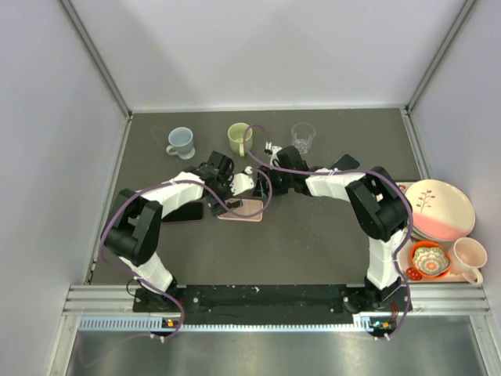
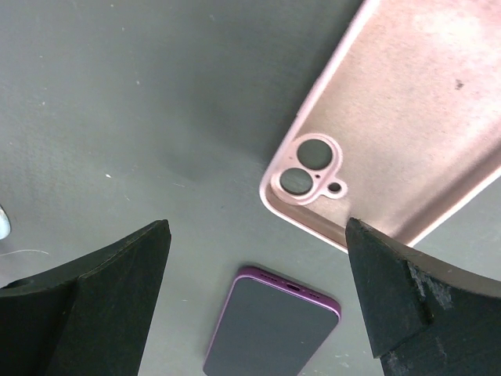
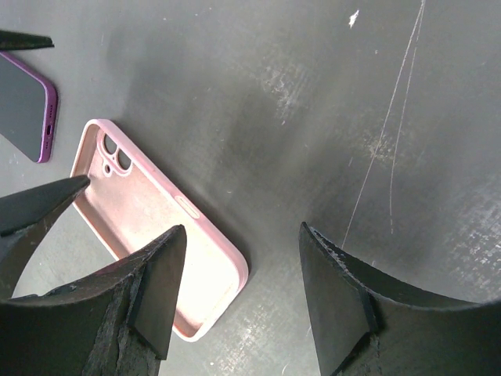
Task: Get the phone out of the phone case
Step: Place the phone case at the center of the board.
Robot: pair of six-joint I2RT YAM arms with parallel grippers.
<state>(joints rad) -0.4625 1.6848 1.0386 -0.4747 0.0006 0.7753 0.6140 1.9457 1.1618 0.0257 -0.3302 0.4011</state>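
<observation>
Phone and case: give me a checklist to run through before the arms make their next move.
1. The phone is out of the pink case: ok, the case lies empty.
2. Phone and case apart: ok, bare table shows between them.
3. The left gripper is open, holding nothing: ok.
4. The right gripper is open, holding nothing: ok.
5. Phone undamaged: cannot tell, only one end shows close up.
</observation>
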